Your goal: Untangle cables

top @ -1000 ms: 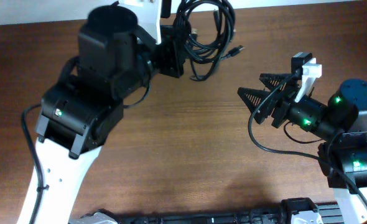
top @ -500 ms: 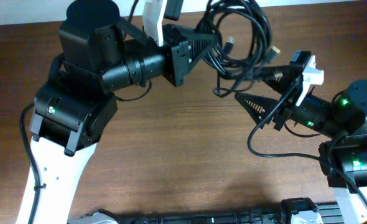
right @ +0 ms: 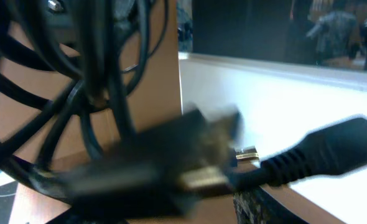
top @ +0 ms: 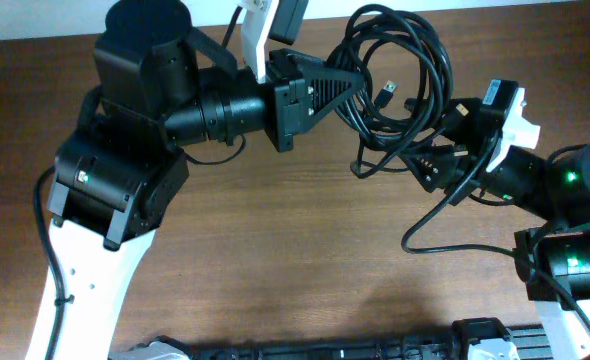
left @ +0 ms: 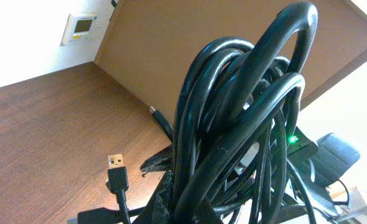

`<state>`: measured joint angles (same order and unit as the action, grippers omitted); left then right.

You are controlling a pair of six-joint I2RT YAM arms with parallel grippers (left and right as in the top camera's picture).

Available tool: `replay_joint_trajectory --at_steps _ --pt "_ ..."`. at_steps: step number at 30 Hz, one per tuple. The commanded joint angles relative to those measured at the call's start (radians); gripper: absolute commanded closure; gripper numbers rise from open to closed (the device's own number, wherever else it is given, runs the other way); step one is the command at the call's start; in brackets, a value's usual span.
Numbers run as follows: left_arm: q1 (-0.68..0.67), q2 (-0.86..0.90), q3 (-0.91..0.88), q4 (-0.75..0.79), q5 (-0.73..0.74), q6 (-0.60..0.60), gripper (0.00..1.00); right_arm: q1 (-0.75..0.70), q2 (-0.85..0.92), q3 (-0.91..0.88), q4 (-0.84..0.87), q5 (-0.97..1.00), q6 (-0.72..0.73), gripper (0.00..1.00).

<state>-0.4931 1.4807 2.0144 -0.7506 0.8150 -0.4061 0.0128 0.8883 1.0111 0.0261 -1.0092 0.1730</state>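
The cables [top: 407, 62] hang as a looped black bundle above the back of the table, with a small plug [top: 388, 90] dangling inside the loops. My left gripper [top: 360, 85] is shut on the bundle's left side. From the left wrist the cables [left: 246, 106] rise straight out of the closed jaws, and a USB plug [left: 117, 174] hangs at their left. My right gripper [top: 437, 140] is at the bundle's lower right, its fingers around some strands. The right wrist view is blurred: plug ends [right: 171, 162] fill it and one finger [right: 258, 205] shows.
The brown wooden table [top: 275, 250] ends at a white wall along the top. The right arm's own thick wire [top: 425, 235] loops beneath its wrist. A black strip [top: 325, 352] runs along the front edge.
The left gripper carried the bundle right and slightly frontward, toward the right arm. The right gripper shifted slightly right as the bundle's lower right strands reached it, and its fingers have narrowed.
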Motion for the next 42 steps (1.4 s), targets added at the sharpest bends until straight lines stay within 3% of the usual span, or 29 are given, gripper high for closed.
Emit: replay_joint_trajectory --at_steps 1,6,8,21,42 --pt "0.005 -0.018 0.016 0.014 0.026 -0.008 1.0 0.0 0.002 0.003 0.04 -0.074 0.026 0.53" --pt "0.005 -0.016 0.016 0.014 0.027 -0.009 1.0 0.0 0.002 0.003 0.042 -0.087 0.026 0.62" --pt "0.005 -0.016 0.016 0.014 0.027 -0.009 1.0 0.0 0.002 0.003 0.043 -0.087 0.026 0.95" --pt "0.016 -0.016 0.016 0.017 -0.012 0.04 1.0 -0.001 0.063 0.003 -0.094 -0.087 0.021 0.96" --pt "0.179 -0.017 0.016 0.062 -0.031 0.04 1.0 -0.001 0.07 0.003 -0.267 -0.079 -0.012 0.96"
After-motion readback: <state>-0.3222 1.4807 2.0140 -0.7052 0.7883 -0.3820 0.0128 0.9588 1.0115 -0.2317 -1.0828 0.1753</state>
